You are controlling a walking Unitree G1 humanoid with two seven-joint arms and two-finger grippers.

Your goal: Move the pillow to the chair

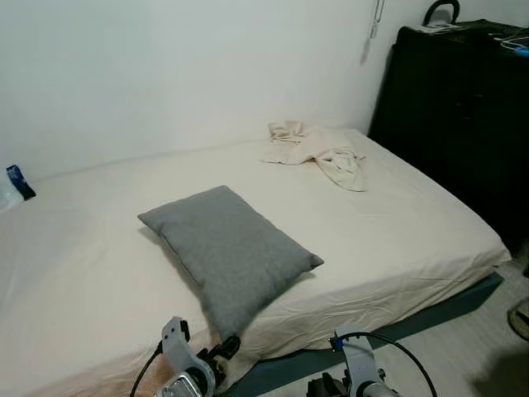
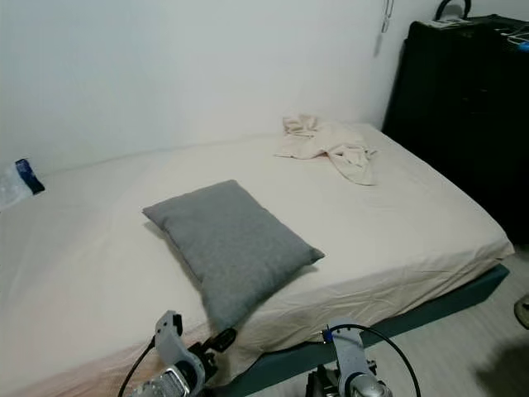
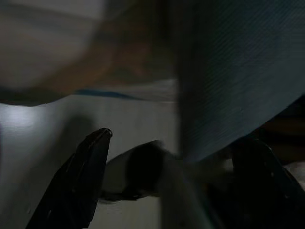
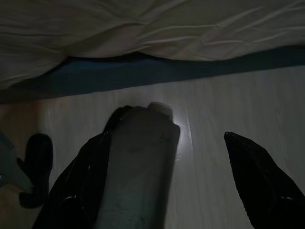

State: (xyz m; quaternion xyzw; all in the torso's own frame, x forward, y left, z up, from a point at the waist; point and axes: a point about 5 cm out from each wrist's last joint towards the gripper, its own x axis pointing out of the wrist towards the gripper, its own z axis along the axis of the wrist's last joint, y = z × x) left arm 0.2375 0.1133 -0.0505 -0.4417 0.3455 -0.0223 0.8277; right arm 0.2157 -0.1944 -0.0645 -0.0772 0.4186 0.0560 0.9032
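Note:
A grey rectangular pillow lies flat and slantwise on the cream-sheeted bed, with one corner reaching the near edge. My left gripper hangs low at that corner, in front of the bed's edge. In the left wrist view its fingers stand apart with the pillow's dark blue-grey corner between them. My right gripper is open too, pointing down at the pale floor beside the bed's blue base. The right arm is low at the front.
A crumpled beige cloth lies at the bed's far right corner. A tall black cabinet stands right of the bed. A small blue and white item sits at the far left by the wall. Pale floor opens to the right.

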